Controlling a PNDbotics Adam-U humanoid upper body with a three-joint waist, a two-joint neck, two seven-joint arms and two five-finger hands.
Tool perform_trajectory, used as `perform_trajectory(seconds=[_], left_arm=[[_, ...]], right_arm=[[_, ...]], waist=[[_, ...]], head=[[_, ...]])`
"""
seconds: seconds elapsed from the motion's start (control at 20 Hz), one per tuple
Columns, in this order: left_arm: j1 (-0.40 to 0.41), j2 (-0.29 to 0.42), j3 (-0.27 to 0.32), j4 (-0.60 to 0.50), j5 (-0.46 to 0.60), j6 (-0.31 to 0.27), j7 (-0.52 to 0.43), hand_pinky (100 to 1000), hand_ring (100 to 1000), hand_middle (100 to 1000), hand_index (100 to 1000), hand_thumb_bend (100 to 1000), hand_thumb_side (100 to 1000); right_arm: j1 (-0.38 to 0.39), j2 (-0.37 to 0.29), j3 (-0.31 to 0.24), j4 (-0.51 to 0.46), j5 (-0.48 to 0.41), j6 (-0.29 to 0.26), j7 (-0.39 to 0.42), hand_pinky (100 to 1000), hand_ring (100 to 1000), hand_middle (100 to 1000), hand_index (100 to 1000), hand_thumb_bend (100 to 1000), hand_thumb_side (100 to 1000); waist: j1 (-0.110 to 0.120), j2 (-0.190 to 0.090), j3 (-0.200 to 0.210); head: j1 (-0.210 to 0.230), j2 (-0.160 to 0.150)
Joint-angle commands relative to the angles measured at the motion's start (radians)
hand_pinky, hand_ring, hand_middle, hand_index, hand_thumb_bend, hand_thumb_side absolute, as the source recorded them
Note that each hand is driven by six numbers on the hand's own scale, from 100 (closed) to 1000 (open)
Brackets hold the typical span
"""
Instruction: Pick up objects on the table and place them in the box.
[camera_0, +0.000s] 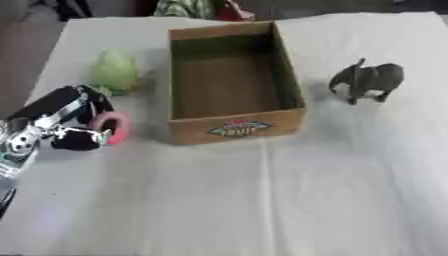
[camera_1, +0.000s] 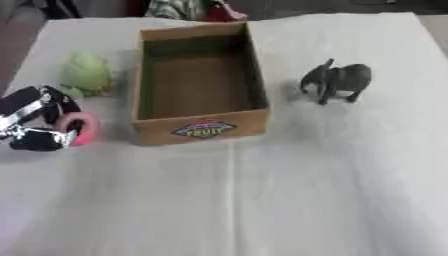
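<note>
An open cardboard box with a fruit label on its front wall stands mid-table, and nothing shows inside it. Left of the box, my left hand reaches in from the left edge. Its fingers and thumb curl round a pink ring, close to the cloth and a short way from the box's front left corner. A pale green leafy object lies just behind the hand, beside the box's left wall. A grey toy elephant stands to the right of the box. My right hand shows in neither view.
A white cloth covers the table, with a wide bare stretch in front of the box. Colourful cloth-like things lie at the far edge behind the box. The table's left edge runs close to my left arm.
</note>
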Motion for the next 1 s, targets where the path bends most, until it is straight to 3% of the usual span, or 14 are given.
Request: perform_trajectory(seconds=[0.05,0.6,0.85,1.0], left_arm=[[-0.017,0.024,0.046,-0.06,-0.018,0.036,0.046,374,283,288,461,100,218],[-0.064,0.025,0.014,-0.055,0.018,0.058,0.25,332,243,246,428,100,200],[-0.095,0.019,-0.004,-0.037,0.019,0.081,0.283,318,234,237,421,100,183],[-0.166,0.002,-0.029,-0.015,0.02,0.09,0.276,310,227,230,416,100,179]], right_arm=[[-0.006,-0.021,-0.01,-0.007,-0.002,0.0,-0.003,612,680,708,797,146,100],[-0.007,-0.018,-0.008,-0.008,-0.002,0.0,-0.002,612,680,709,797,148,100],[-0.007,-0.017,-0.007,-0.007,-0.003,0.0,-0.001,612,680,709,797,149,100],[-0.009,-0.014,-0.004,-0.007,-0.004,0.0,0.002,612,680,709,797,149,100]], waist=[[-0.002,-0.02,0.0],[-0.003,-0.025,-0.004],[-0.005,-0.027,-0.008],[-0.007,-0.028,-0.013]], head=[[-0.002,-0.011],[0.004,-0.015],[0.007,-0.014],[0.01,-0.015]])
